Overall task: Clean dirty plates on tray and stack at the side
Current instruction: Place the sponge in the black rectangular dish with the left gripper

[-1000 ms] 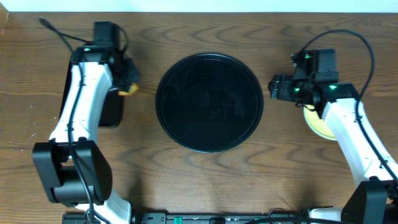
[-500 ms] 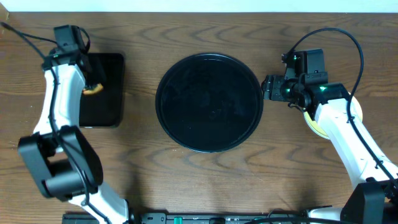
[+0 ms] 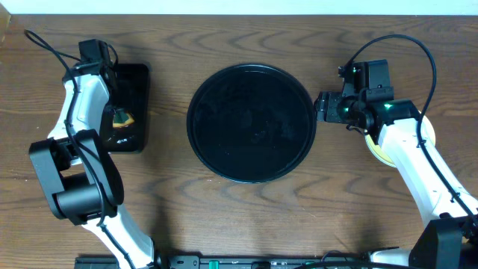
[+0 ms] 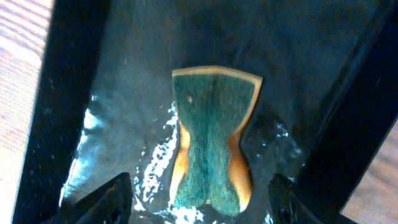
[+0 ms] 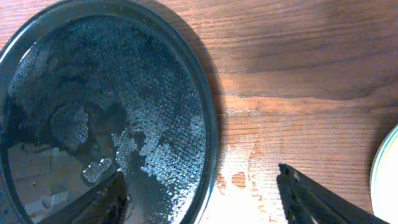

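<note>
The round black tray (image 3: 251, 123) lies at the table's middle, wet, with no plates on it. A stack of plates (image 3: 382, 152), pale yellow on top, sits at the right, mostly hidden under my right arm. Its edge (image 5: 390, 168) shows in the right wrist view. My right gripper (image 5: 205, 199) is open and holds nothing. It straddles the tray's right rim (image 5: 212, 127) from well above. My left gripper (image 4: 200, 199) is open over a green-and-orange sponge (image 4: 213, 134). Both fingers stand clear of the sponge's sides.
The sponge (image 3: 122, 119) rests on a small rectangular black tray (image 3: 135, 81) at the left, whose surface (image 4: 124, 93) is wet. Water marks (image 5: 239, 177) spot the wood beside the round tray's rim. Cables loop behind both arms.
My left arm carried the sponge from beside the round tray out to the rectangular tray, then opened and let it go there. The right gripper shifted slightly left, then held still.
</note>
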Controlling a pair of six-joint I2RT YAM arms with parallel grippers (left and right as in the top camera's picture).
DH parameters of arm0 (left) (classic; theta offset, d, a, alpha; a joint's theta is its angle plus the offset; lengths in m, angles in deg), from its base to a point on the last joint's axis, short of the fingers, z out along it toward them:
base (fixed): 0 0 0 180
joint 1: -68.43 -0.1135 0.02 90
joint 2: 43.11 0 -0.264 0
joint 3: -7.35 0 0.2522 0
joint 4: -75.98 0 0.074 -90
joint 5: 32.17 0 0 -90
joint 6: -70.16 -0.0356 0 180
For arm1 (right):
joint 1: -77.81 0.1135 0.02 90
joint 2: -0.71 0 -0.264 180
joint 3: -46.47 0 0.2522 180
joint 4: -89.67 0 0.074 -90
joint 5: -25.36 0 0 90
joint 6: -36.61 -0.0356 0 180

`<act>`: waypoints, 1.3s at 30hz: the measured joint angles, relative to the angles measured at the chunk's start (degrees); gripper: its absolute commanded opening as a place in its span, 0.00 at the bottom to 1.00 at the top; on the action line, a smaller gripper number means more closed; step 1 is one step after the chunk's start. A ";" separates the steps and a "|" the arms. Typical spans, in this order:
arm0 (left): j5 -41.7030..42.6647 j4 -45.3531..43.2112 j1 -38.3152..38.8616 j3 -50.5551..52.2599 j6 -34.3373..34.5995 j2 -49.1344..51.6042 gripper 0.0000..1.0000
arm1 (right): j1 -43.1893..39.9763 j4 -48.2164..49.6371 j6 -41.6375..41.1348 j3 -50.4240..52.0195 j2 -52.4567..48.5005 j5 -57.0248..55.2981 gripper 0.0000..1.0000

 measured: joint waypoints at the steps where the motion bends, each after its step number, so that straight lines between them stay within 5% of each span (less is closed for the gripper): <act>1: 0.02 1.07 0.00 -0.02 0.04 -0.31 0.73 | 0.00 -0.07 0.07 0.00 -0.02 0.00 0.78; 17: -0.20 7.15 1.22 -1.99 1.55 -28.37 0.75 | -0.02 -18.58 5.14 -19.04 6.40 -1.14 0.99; 27: -0.17 7.37 1.22 -1.99 1.55 -28.85 0.75 | -0.02 -24.57 5.29 -23.58 27.61 -2.03 0.99; 39: -0.17 7.37 1.22 -1.99 1.55 -28.85 0.75 | -0.02 -33.64 5.27 -23.69 39.17 -4.17 0.99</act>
